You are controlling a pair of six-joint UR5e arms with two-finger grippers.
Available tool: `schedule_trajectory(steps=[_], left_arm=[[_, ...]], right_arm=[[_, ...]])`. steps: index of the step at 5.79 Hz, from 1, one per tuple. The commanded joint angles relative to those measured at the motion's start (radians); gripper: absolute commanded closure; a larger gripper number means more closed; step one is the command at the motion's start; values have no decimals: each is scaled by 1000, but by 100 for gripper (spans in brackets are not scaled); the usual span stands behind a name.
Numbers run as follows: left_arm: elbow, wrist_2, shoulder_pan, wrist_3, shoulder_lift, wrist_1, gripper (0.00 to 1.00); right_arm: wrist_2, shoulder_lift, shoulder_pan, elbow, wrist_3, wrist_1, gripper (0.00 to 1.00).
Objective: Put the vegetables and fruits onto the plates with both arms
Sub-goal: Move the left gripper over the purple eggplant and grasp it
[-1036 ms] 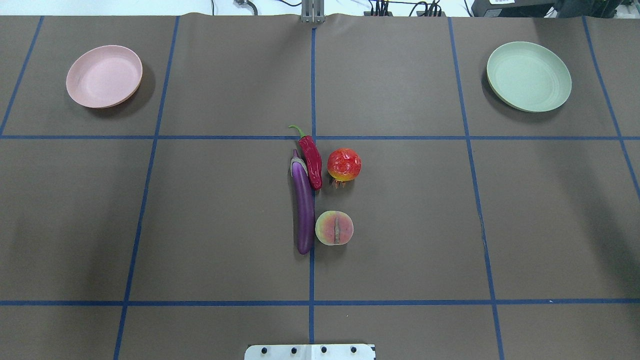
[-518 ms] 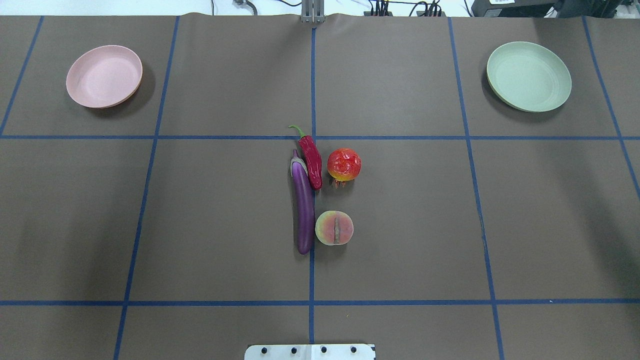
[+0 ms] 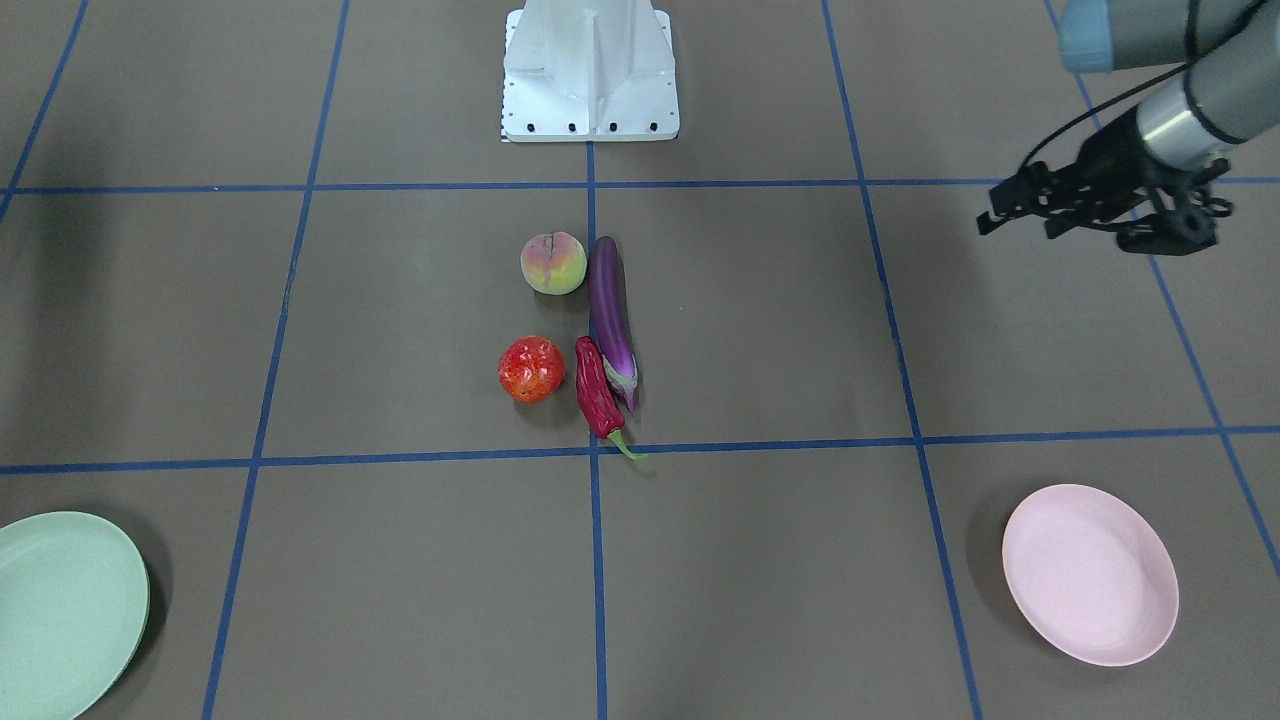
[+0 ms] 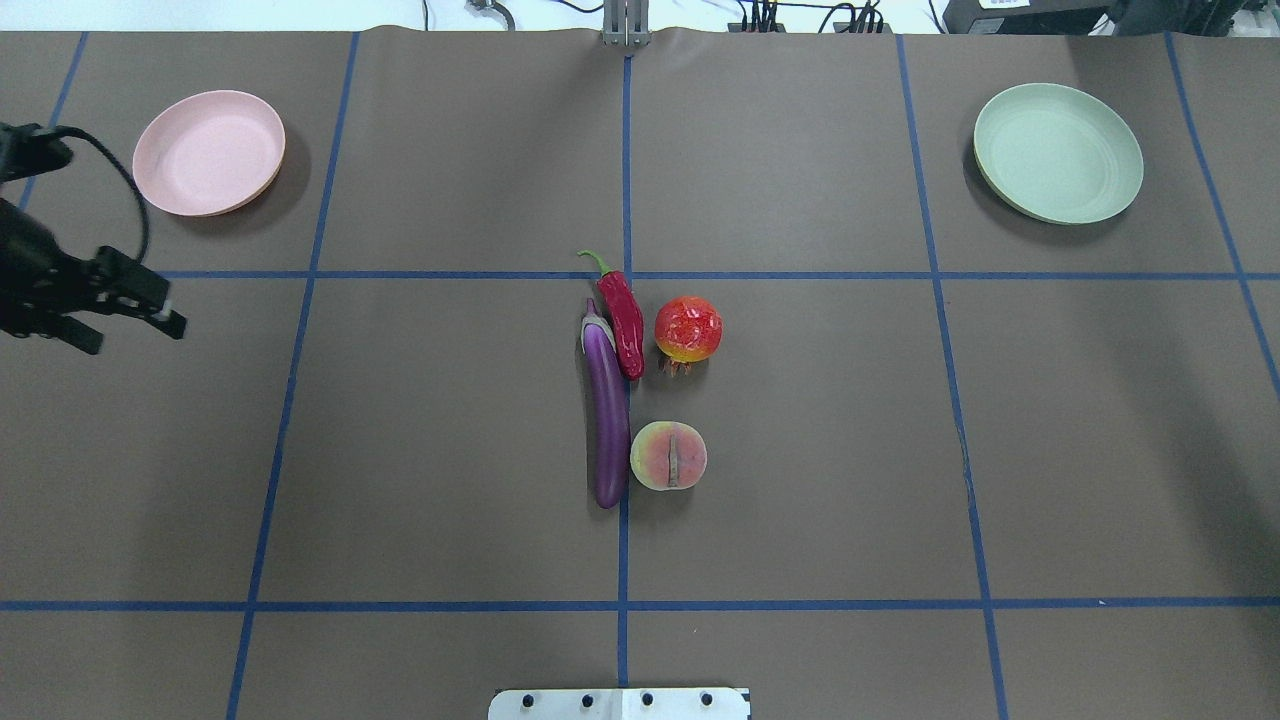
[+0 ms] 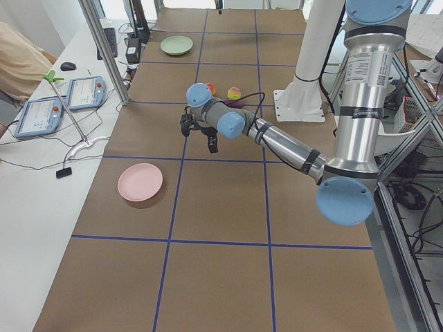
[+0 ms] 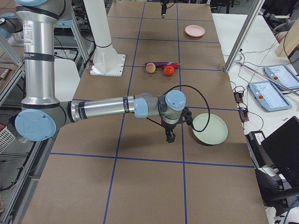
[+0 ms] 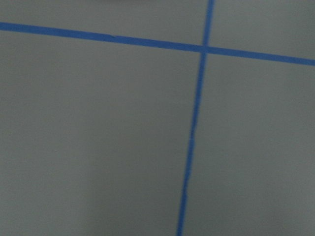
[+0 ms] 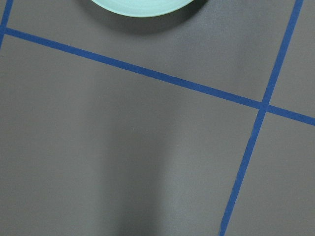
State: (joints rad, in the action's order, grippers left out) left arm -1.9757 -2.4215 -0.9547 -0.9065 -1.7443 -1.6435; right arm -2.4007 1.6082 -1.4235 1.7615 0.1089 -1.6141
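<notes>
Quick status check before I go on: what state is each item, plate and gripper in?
Long glossy purple eggplant: lying on the table, unplated.
Wrinkled dark-red chili pepper: on the table, against the eggplant.
Yellow-green peach: on the table.
Red-orange speckled round fruit: on the table.
Pale pink round plate: empty.
Pale mint green round plate: empty.
Left gripper: open, empty.
Right gripper: open, empty.

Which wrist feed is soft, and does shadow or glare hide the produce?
Left wrist view: soft, blue tape lines smeared. Right wrist view: sharper, broad shadow band running down from the pale mint green plate. Overhead view: even light, small highlights on the glossy purple eggplant.
</notes>
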Motion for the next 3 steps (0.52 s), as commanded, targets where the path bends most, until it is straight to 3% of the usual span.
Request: schedule_trajectory(steps=[1,3], left_arm=[[105,253,298,-179,-282,8,1],[295,257,394,-201,-449,-2,0]], right_arm=[[0,9,0,1,-2,5,0],[-2,10,2,1,-3,6,0]])
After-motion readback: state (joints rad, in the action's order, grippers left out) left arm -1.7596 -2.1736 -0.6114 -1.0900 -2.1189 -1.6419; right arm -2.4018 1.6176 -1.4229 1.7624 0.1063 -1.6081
